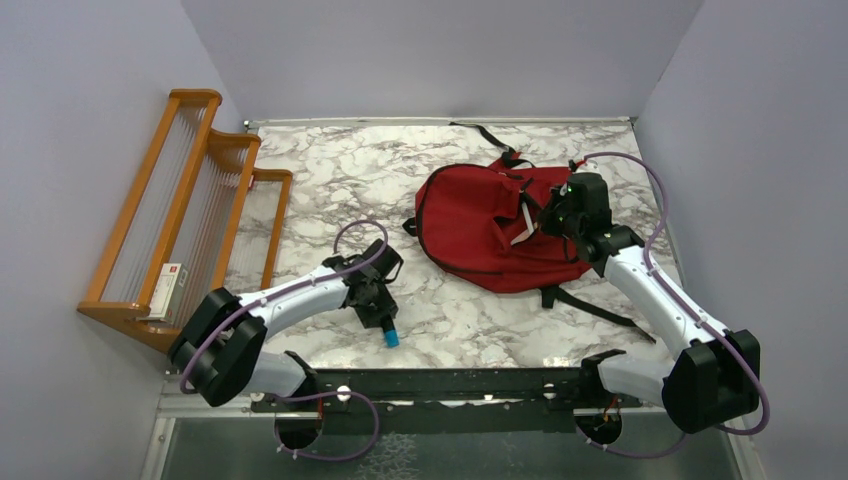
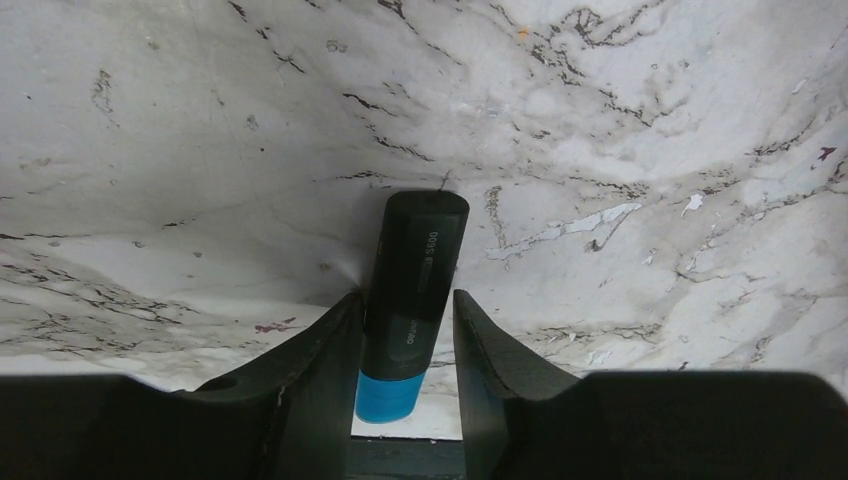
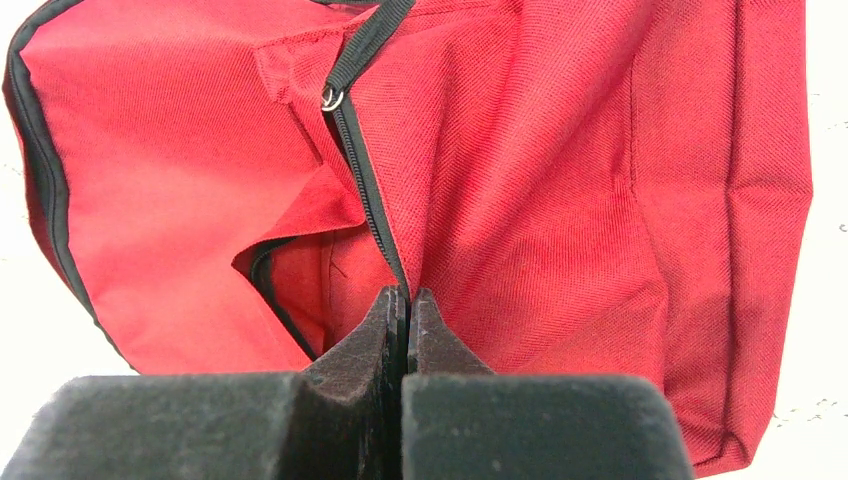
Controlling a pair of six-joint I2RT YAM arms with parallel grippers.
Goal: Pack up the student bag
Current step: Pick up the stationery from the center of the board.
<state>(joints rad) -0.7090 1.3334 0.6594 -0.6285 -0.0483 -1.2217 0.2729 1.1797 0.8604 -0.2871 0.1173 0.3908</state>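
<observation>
The student bag (image 1: pixel 470 225), red with black straps, lies flat at the table's right centre. My right gripper (image 1: pixel 553 215) is on its right side. In the right wrist view that gripper (image 3: pixel 408 292) is shut on the bag's (image 3: pixel 560 200) black zipper edge, beside a gaping pocket slit (image 3: pixel 290 270). A black marker with a blue end (image 1: pixel 389 335) lies on the marble near the front. My left gripper (image 2: pixel 406 295) straddles the marker (image 2: pixel 415 270). The left finger touches it and a narrow gap shows at the right finger, so the jaws stand open around it.
A wooden rack (image 1: pixel 200 190) stands along the left wall, with a small white and red box (image 1: pixel 171 290) on one of its shelves. One of the bag's loose black straps (image 1: pixel 590 305) trails toward the front right, another toward the back left. Walls close in the left, back and right sides.
</observation>
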